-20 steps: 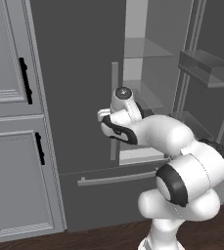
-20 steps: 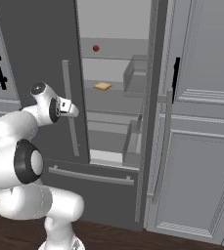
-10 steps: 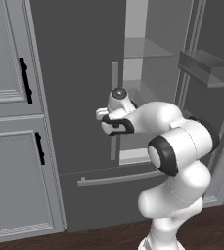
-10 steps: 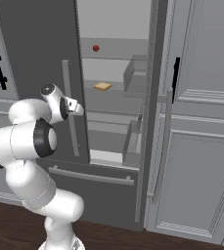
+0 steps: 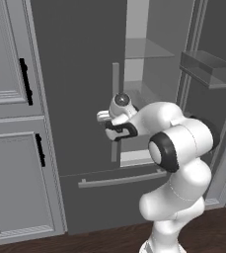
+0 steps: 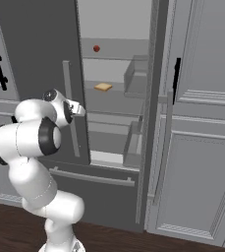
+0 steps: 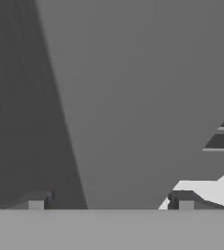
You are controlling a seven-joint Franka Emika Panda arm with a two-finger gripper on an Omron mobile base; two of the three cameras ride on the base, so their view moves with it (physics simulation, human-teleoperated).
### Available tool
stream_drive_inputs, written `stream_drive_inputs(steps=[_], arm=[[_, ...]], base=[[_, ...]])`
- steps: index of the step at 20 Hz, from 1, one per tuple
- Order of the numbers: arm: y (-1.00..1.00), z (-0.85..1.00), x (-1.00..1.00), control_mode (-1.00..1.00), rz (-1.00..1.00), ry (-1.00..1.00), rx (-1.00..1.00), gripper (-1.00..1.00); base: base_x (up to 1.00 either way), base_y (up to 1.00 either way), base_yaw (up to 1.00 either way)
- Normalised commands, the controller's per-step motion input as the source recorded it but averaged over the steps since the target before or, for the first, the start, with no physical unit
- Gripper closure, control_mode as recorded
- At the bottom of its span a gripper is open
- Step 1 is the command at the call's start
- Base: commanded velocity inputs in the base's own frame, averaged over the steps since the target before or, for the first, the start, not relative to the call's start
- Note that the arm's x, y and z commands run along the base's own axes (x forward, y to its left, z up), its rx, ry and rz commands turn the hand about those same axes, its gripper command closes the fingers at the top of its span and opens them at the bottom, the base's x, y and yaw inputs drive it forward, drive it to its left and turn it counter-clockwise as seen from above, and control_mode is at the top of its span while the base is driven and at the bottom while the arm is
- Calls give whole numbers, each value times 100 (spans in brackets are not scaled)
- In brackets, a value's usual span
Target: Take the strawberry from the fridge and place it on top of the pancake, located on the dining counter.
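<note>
Fridge (image 6: 40, 59) is your landmark, and it's only partly open: the right door is swung wide, the left door sits barely ajar w/ its long vertical handle (image 6: 70, 108) facing you. Strawberry (image 6: 96, 48) sits untouched on the upper shelf inside, toward the back, above the shelf w/ a small tan food item (image 6: 103, 87). Your hand (image 7: 108, 201) is up close against the left door, right by that handle; in the hand view the two fingertips (image 7: 36, 200) stand well apart, nothing between them, dark door panel straight ahead. In the left base view the hand (image 5: 104, 124) is just beside the handle (image 5: 115, 111), at about mid-height of it.

Progress, judged from this: early. Fridge access is half done, berry not yet reached, not yet picked. You prob. need the left door pushed wider or the arm routed around its edge before the shelf is reachable. Left to do: reach in to the upper shelf, grip the berry, back out, drive to the dining desk, set it on the pancake stack. Neither desk nor pancake is in front of you yet.
</note>
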Motion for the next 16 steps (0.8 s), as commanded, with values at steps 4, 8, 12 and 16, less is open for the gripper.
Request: stream_drive_inputs(steps=[4,8,12,16], arm=[[44,-56,78,-100,0,-5,-2,100],[95,-30,19,-100,0,2,0,100],[100,0,-72,-100,0,12,0,100],[100,0,-100,-100,0,3,0,100]], base=[[0,0,0],[0,0,0],[0,0,0],[0,0,0]])
